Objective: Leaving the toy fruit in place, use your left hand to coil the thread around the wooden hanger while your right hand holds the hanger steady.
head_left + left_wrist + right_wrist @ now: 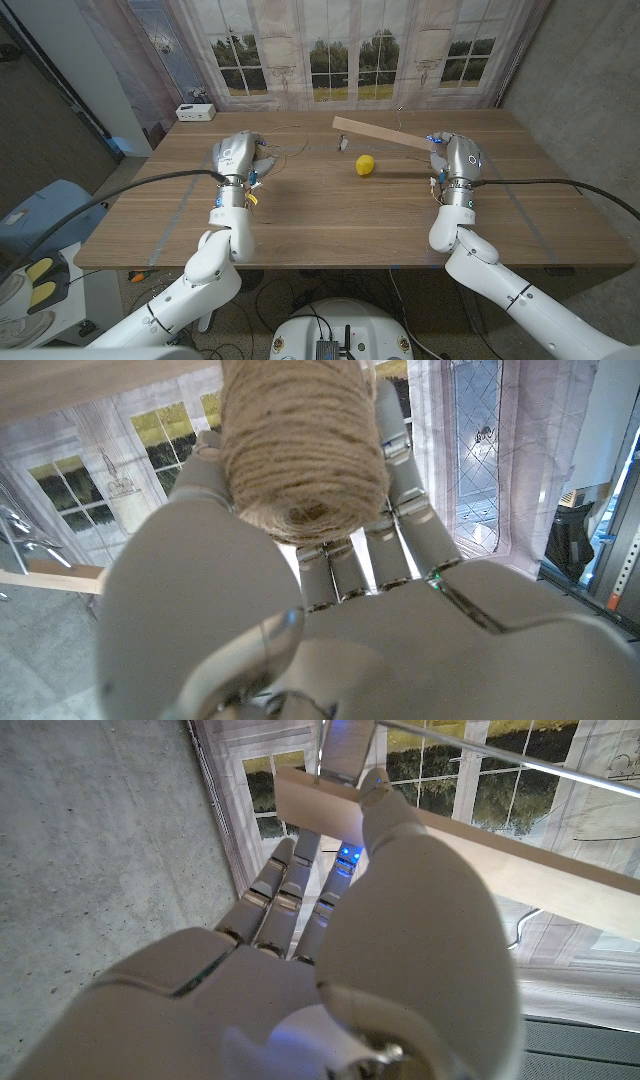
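Right hand (447,153) pinching wooden hanger (385,133) end, lifting it off table. Left hand (300,590) gripping thread spool (303,450), well apart. Toy fruit (366,164) sitting between. Coiling not begun; next, carrying thread toward hanger.

The long pale wooden hanger bar (560,870) looks smooth and matt; the fat ball of brown thread (300,455) looks rough and hairy; the small yellow toy fruit (366,164) looks like smooth plastic; the brown wooden table (330,215) shows grain; both grey robot hands (300,630) (330,970) look like smooth, slightly shiny plastic.
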`<action>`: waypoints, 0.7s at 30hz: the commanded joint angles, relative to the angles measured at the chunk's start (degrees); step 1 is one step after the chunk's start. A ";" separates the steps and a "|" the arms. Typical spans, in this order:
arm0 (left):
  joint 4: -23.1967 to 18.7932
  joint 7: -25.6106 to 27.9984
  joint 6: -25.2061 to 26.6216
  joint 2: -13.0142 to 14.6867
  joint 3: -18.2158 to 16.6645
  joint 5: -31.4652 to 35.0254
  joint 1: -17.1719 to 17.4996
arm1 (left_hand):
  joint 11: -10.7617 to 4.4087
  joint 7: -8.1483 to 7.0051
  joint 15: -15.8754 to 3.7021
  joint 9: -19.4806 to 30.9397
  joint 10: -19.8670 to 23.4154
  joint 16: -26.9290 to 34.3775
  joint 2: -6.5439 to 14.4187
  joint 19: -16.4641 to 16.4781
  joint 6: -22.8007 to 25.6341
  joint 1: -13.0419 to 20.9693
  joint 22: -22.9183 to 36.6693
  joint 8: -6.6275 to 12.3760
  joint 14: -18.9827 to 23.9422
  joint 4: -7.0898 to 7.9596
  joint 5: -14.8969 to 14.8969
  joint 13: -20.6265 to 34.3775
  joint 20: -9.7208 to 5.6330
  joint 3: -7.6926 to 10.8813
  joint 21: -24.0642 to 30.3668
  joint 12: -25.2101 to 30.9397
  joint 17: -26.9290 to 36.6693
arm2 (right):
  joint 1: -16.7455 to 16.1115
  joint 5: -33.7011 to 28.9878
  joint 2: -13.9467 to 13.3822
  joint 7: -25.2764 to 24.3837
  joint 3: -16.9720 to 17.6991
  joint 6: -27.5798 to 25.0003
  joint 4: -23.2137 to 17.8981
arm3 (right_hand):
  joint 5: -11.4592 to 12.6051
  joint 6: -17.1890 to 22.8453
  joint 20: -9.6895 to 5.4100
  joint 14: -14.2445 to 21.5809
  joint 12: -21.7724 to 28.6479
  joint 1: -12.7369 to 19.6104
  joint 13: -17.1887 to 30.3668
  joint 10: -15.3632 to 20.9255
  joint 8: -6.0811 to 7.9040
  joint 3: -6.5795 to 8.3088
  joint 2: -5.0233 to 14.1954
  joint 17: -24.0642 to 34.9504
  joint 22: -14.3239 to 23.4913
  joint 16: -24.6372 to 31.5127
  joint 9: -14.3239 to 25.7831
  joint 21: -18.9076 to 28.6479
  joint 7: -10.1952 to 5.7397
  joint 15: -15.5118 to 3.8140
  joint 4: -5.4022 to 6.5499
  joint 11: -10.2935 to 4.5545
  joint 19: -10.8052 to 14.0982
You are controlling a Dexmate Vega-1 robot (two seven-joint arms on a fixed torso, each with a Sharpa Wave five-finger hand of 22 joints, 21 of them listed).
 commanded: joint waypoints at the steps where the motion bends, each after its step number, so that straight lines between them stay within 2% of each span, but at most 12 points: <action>1: 5.30 5.15 -14.36 -0.57 -7.09 -12.20 -3.60 | -0.76 -0.05 -14.32 0.47 0.66 0.28 14.03 0.71 -0.22 14.67 0.10 0.16 11.52 -0.05 0.01 9.54 -4.03 0.69 0.52 3.34 18.19 | -0.79 -0.23 -0.14 -2.34 -0.13 1.92 -0.17 | 0.39 2.68 -0.30 3.91 9.45 2.94 7.34 4.63 0.14 0.04 3.65 0.31 0.05 0.06 0.13 0.50 2.45 -12.79 0.32 -1.17 -0.02; 11: 8.06 2.08 -23.50 -0.82 -8.69 -20.63 -8.33 | -0.75 -0.08 -14.37 1.13 0.39 -0.38 13.98 0.34 -0.40 14.41 -0.10 0.17 11.41 0.04 0.00 10.05 -4.05 1.13 0.93 3.56 18.35 | -0.84 -3.70 -1.22 -3.00 -1.97 2.57 -0.82 | 0.40 2.64 -0.32 3.98 9.39 2.94 7.19 4.49 0.16 -0.06 3.67 0.46 0.04 -0.24 0.12 0.58 2.47 -12.81 0.34 -1.15 -0.06; 21: 11.82 0.16 -33.06 -3.72 -8.87 -28.68 -12.79 | -0.84 0.10 -14.30 1.99 -0.13 -1.32 13.87 -0.10 -0.67 13.98 -0.35 0.14 11.21 0.16 0.01 10.68 -3.93 1.71 1.49 3.76 18.49 | -0.05 -6.73 -2.12 -1.61 -3.94 3.93 -1.17 | 0.40 2.65 -0.38 4.13 9.42 2.94 7.12 4.47 0.20 -0.18 3.67 0.66 0.04 -0.56 0.11 0.71 2.32 -12.81 0.35 -1.38 -0.07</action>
